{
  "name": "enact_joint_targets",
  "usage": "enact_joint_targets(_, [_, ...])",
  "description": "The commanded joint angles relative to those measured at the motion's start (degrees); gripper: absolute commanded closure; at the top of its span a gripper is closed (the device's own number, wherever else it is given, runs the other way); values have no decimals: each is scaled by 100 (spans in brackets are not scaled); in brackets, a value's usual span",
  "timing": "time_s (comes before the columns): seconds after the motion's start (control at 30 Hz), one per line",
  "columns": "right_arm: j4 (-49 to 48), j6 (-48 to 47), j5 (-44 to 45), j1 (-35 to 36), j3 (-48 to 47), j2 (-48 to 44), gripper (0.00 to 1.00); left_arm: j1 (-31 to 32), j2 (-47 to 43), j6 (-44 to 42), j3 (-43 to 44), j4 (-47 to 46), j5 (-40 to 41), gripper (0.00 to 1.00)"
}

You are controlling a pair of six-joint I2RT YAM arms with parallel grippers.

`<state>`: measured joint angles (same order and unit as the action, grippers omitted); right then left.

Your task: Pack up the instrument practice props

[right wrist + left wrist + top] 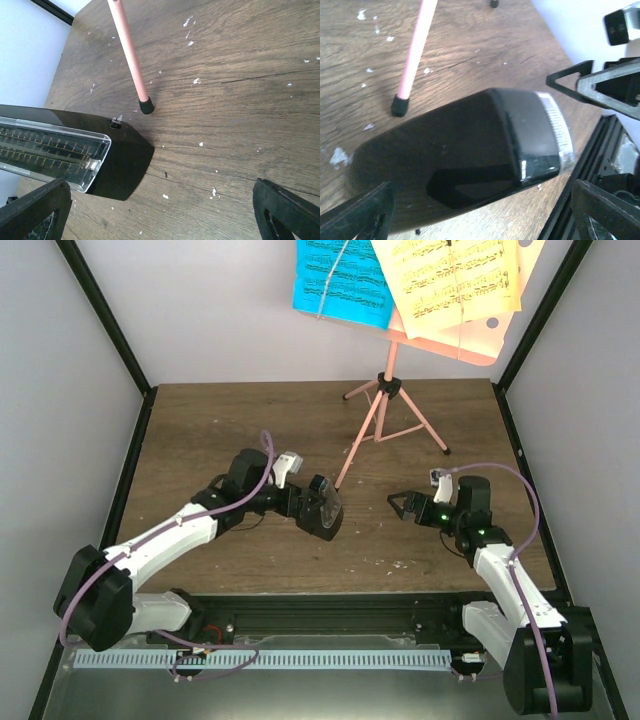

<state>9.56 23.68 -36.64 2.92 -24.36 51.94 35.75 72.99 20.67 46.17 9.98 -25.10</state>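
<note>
L gripper [480, 214] low over the table [230, 420], fingers wide apart either side of the black metronome [465, 160], which stands upright near-centre; can't tell if they touch it. R gripper [401, 505] just right of it, open, holding nothing. Pink music stand [388, 386] upright at far centre, one foot beside the metronome, w/ blue sheet [340, 280] and yellow sheet [450, 275] on its desk.

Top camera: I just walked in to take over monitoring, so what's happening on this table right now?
The left pincer straddles the black metronome on the table, beside a foot of the pink music stand. Whether it is clamped is unclear. The right pincer hovers open nearby, holding nothing. The stand is upright at the back, with the blue sheet and yellow sheets on its desk, so nothing looks packed yet.
</note>
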Motion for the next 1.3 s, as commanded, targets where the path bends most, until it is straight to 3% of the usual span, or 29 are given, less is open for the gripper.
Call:
enact_joint_targets(0.0, [-191, 72, -220, -21, -17, -36, 0, -52, -71, -169, -238, -1053, -872, 3])
enact_joint_targets(0.2, [-247, 63, -277, -25, -1, -9, 0, -10, 161, -23, -389, -1250, -1308, 6])
enact_joint_targets(0.33, [-333, 173, -448, -20, 31, -62, 0, 421, 109, 115, -436, -1254, -1045, 7])
enact_joint_targets(0.57, [-458, 240, -570, -24, 72, -103, 0, 984, 493, 694, -614, -2358, -1246, 7])
enact_joint_targets(0.67, [-449, 297, -726, -24, 65, -177, 0, 998, 337, 367, -441, -1942, -1024, 8])
enact_joint_targets(0.9, [-656, 387, -847, -24, 102, -305, 0, 991, -581, -748, -91, -669, 306, 6])
enact_joint_targets(1.07, [-962, 570, -1081, -19, 190, -286, 0, 1015, -315, -1230, 204, -657, 382, 5])
enact_joint_targets(1.27, [-923, 510, -1159, -26, 189, -606, 0, 1123, 413, -1623, 402, -1396, 8, 4])
